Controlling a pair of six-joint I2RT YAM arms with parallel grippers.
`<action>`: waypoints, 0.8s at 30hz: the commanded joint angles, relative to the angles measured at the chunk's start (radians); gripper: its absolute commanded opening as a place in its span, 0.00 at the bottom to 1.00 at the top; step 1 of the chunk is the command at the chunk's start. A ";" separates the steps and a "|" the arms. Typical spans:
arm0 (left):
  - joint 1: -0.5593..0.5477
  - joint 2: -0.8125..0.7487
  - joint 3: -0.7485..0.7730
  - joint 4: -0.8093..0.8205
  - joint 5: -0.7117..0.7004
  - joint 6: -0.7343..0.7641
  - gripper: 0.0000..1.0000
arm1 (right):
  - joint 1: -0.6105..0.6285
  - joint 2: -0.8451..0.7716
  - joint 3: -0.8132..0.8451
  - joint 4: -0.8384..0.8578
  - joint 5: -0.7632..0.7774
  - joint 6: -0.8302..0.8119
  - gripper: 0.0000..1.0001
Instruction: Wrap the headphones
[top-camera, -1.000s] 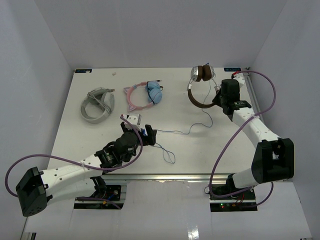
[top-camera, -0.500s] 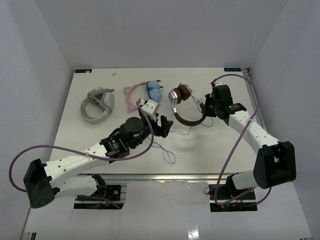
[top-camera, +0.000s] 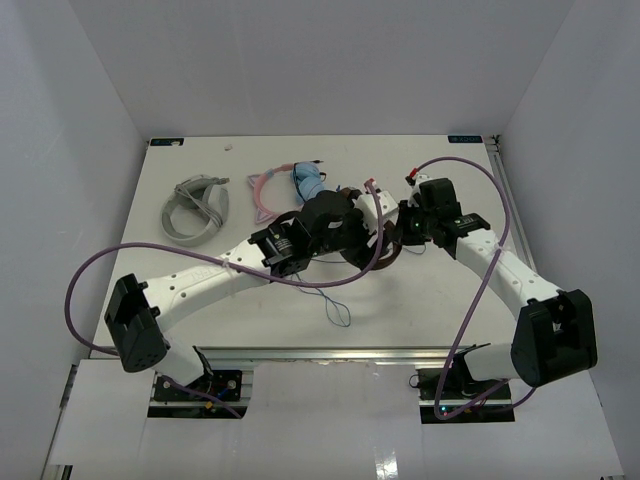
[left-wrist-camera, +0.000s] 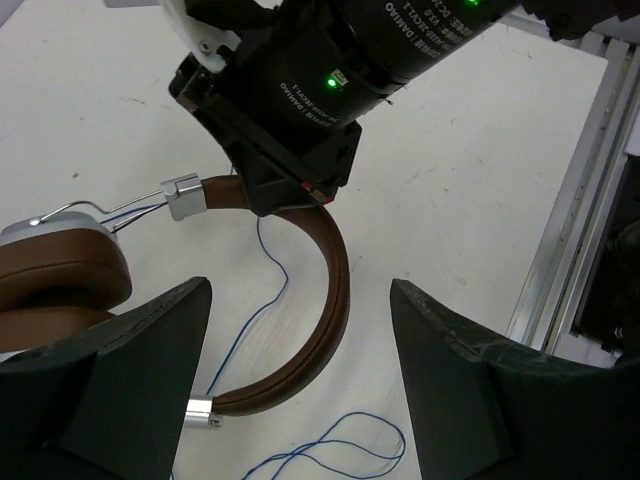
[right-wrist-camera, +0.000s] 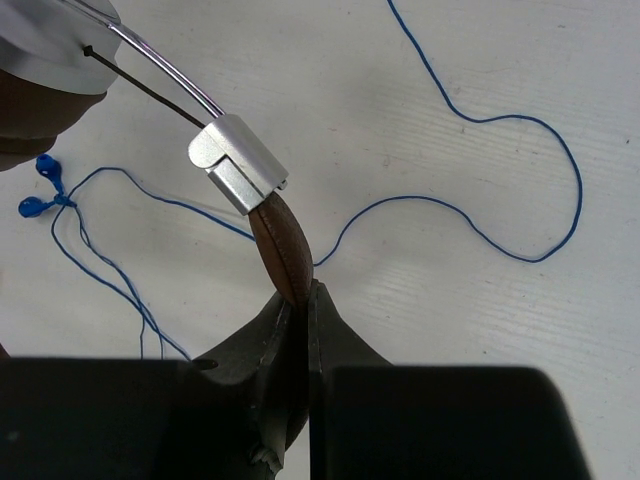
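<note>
The headphones (top-camera: 378, 258) hang just above the middle of the table, with a brown headband (left-wrist-camera: 335, 290), a brown ear pad (left-wrist-camera: 55, 280) and a silver cup (right-wrist-camera: 45, 40). My right gripper (top-camera: 397, 236) is shut on the headband (right-wrist-camera: 283, 250) just below its silver slider (right-wrist-camera: 235, 160). My left gripper (top-camera: 356, 240) hovers over the headphones, open wide and empty, its jaws either side of the headband's lower arc in the left wrist view (left-wrist-camera: 300, 390). The thin blue cable (top-camera: 335, 305) trails in loops on the table and also shows in the right wrist view (right-wrist-camera: 480, 190).
A pink cat-ear pair with blue cups (top-camera: 280, 190) and a grey-white pair (top-camera: 195, 208) lie at the back left. An aluminium rail (left-wrist-camera: 570, 250) runs along the table's right edge. White walls close in the back and sides.
</note>
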 joint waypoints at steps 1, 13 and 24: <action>-0.011 0.024 0.076 -0.146 0.072 0.075 0.83 | 0.013 -0.044 0.009 0.047 -0.071 0.002 0.08; -0.013 0.091 0.037 -0.207 0.023 0.123 0.81 | 0.026 -0.073 0.000 0.074 -0.120 0.027 0.08; -0.036 0.178 0.042 -0.211 0.023 0.122 0.71 | 0.037 -0.052 0.010 0.080 -0.140 0.038 0.08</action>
